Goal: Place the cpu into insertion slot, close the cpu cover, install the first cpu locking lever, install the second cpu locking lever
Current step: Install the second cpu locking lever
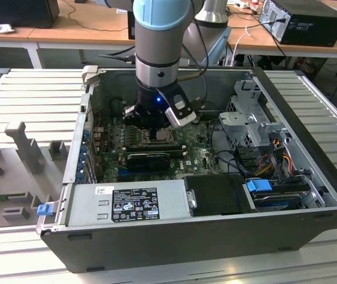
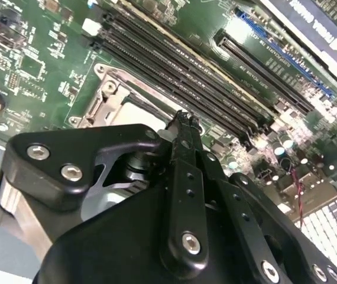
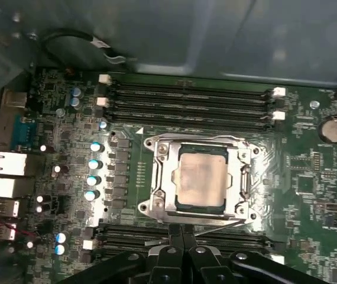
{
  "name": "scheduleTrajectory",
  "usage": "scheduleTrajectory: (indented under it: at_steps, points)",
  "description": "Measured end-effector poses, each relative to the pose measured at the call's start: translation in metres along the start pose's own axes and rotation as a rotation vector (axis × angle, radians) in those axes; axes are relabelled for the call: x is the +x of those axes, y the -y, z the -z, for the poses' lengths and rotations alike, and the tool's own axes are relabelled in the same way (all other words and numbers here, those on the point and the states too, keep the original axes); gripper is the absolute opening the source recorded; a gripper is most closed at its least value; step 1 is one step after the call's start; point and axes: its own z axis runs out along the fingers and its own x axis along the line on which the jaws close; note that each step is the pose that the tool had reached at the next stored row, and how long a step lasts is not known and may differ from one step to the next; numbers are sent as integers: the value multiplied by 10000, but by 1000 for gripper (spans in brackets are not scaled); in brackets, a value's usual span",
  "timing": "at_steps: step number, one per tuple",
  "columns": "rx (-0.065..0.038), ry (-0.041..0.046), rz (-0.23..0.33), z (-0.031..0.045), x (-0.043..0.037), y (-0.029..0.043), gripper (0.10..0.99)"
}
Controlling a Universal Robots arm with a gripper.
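Note:
The cpu [image 3: 201,180], a pale silver square, lies flat in the insertion slot [image 3: 204,209] on the green board. The cpu cover [image 3: 160,177], a silver metal frame, is folded down around it. A thin metal locking lever [image 3: 219,226] runs slanted along the socket edge nearest my fingers, and a second lever [image 3: 246,176] lies along an adjacent side. My gripper [image 3: 182,235] is shut, its black fingertips pressed together just beside the slanted lever. In the second wrist view the gripper [image 2: 184,120] hangs low over the socket [image 2: 121,103]. In the exterior view the gripper [image 1: 156,129] reaches down into the open case.
Black memory slots [image 3: 189,97] flank the socket on two sides, with capacitors [image 3: 94,171] beside it. The grey chassis wall [image 3: 156,35] and a black cable [image 3: 74,38] stand close behind. A power supply [image 1: 133,204], drive cage [image 1: 248,121] and cable bundle [image 1: 275,157] fill the case.

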Motion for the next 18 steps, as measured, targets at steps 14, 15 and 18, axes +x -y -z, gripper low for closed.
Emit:
scheduleTrajectory:
  at_steps: [14, 15, 18]
  points:
    - [-1021, 48, 207, -155, 166, 200, 106]
    - [-1094, 53, 214, -157, 172, 213, 106]
    - [-1317, 69, 236, -163, 189, 264, 106]
